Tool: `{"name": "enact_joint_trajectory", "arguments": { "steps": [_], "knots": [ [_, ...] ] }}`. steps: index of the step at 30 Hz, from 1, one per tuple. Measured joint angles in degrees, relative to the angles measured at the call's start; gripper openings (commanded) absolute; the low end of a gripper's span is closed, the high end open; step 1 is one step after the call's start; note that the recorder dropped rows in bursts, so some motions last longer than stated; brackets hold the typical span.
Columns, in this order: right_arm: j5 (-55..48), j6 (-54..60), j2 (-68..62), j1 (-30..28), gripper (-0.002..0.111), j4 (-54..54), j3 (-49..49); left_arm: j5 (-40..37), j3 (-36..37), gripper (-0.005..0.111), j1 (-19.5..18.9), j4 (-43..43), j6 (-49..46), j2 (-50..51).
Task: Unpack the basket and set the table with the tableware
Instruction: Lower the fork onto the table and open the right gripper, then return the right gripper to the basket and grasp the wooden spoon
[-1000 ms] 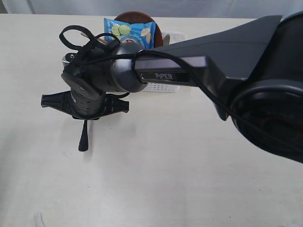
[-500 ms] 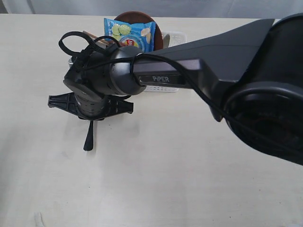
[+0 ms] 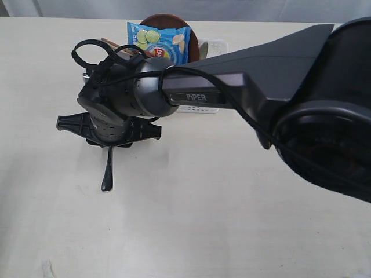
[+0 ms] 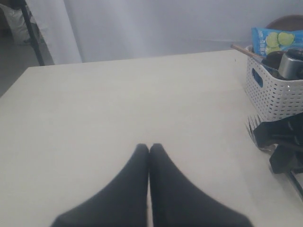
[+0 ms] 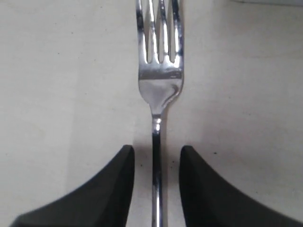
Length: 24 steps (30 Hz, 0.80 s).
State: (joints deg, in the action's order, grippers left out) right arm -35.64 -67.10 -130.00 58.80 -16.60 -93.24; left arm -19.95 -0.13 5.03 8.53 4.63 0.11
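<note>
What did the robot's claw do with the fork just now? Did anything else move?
The right claw slid a little to the right in the exterior view and lowered the fork to the table. Its fingers now stand apart from the handle, so it seems let go. The basket and chip bag stayed put.

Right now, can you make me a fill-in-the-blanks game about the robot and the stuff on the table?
1. The right gripper is ____, with a gap on each side of the fork handle.
2. The left gripper is ____, its fingers touching each other and holding nothing.
3. The snack bag in the basket is coloured ____.
Missing words: open; shut; blue.
</note>
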Motion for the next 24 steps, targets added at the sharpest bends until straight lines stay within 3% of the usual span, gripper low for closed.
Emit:
{"name": "enact_joint_trajectory", "arguments": {
  "steps": [11, 18, 24],
  "knots": [
    [-0.7, 4.4, 4.9, 0.2, 0.033, 0.1, 0.1, 0.0, 0.0, 0.000, 0.0, 0.0, 0.0, 0.0],
    [-0.8, 19.9, 17.7, -0.7, 0.033, 0.5, 0.1, 0.0, 0.0, 0.000, 0.0, 0.0, 0.0, 0.0],
    [-2.9, 34.5, 24.7, -6.5, 0.033, -0.6, 0.0, 0.0, 0.0, 0.000, 0.0, 0.0, 0.0, 0.0]
  ]
}}
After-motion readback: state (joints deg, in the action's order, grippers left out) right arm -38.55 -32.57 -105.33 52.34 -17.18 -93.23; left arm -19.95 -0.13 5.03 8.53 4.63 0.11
